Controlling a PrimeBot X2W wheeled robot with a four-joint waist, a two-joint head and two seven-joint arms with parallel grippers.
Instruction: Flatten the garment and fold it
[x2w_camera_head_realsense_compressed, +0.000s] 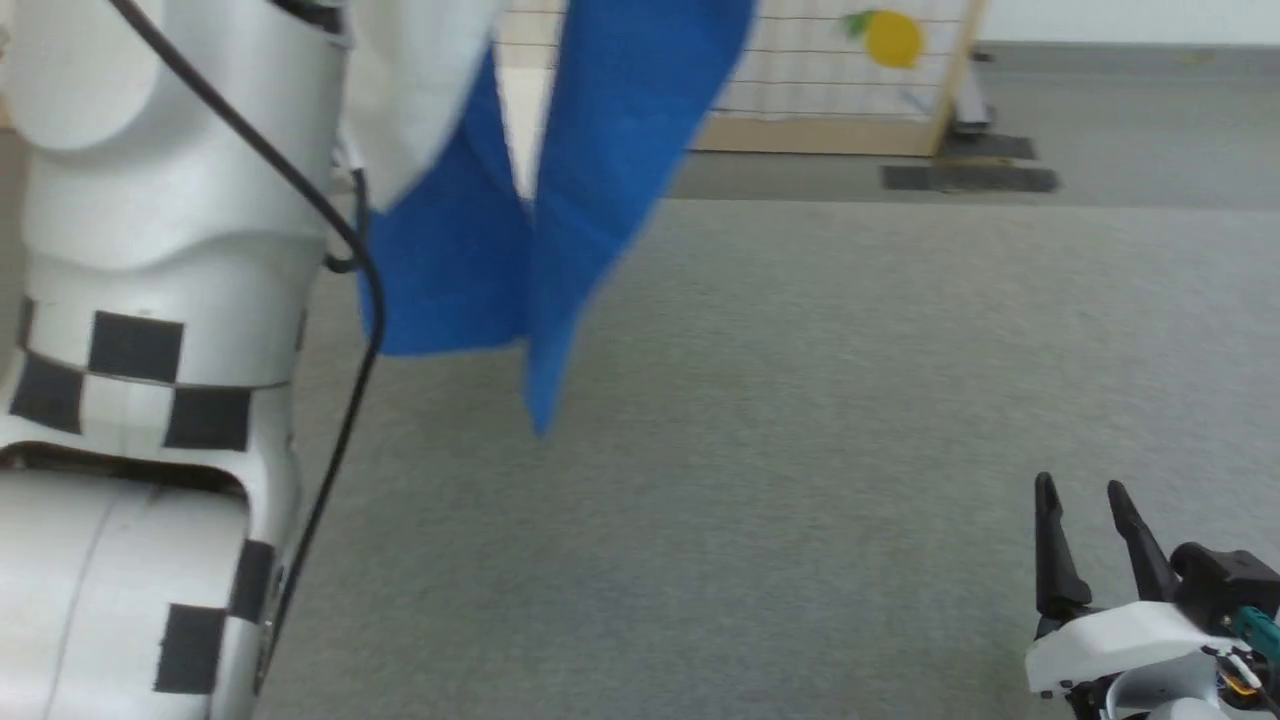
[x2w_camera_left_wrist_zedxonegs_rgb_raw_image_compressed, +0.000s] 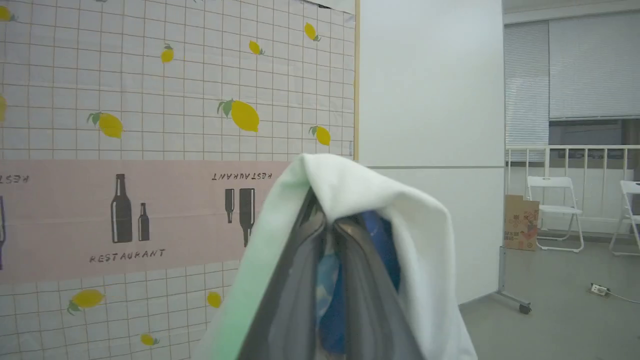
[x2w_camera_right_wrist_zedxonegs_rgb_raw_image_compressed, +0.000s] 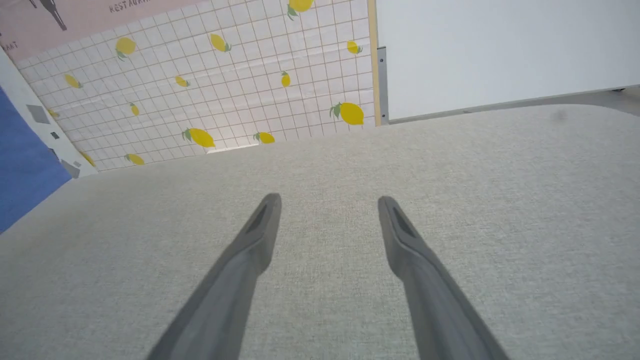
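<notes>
Head view: garment (x2w_camera_head_realsense_compressed: 600, 200) hangs in the air, up and to the left of the right gripper (x2w_camera_head_realsense_compressed: 1080, 487), well apart from it. Blue sleeve cloth dangles lowest, white body cloth above it. No part of it can be seen touching the desk (x2w_camera_head_realsense_compressed: 800, 450).

Left gripper (x2w_camera_left_wrist_zedxonegs_rgb_raw_image_compressed: 327, 225): clenched on the garment. White fabric is draped over the fingertips, with blue bunched between and behind the fingers. It's a bunched pinch; I can't tell which part of the shirt it has.

Right gripper (x2w_camera_right_wrist_zedxonegs_rgb_raw_image_compressed: 327, 200): released, jaws wide, nothing between them, low over the desk.

Progress, my read: early. Nothing is flattened and no fold is made. Left to do: get a second hold, spread the shirt on the desk, smooth it, then fold.

Around:
- lemon-print panel (x2w_camera_left_wrist_zedxonegs_rgb_raw_image_compressed: 175, 100) straight ahead of the left gripper; the same panel is ahead of the right gripper, past the desk edge
- white chairs (x2w_camera_left_wrist_zedxonegs_rgb_raw_image_compressed: 555, 210), cardboard box (x2w_camera_left_wrist_zedxonegs_rgb_raw_image_compressed: 520, 222) and a power strip (x2w_camera_left_wrist_zedxonegs_rgb_raw_image_compressed: 600, 289) on the floor, right of the left gripper, far off

In the way:
- left forearm (x2w_camera_head_realsense_compressed: 150, 250) blocks the left side of the head view
- black cable (x2w_camera_head_realsense_compressed: 350, 300) runs down just beside the hanging sleeve; snag risk
- fabric over the left gripper hides the shirt below it, so the hem, collar and logo can't be located
</notes>
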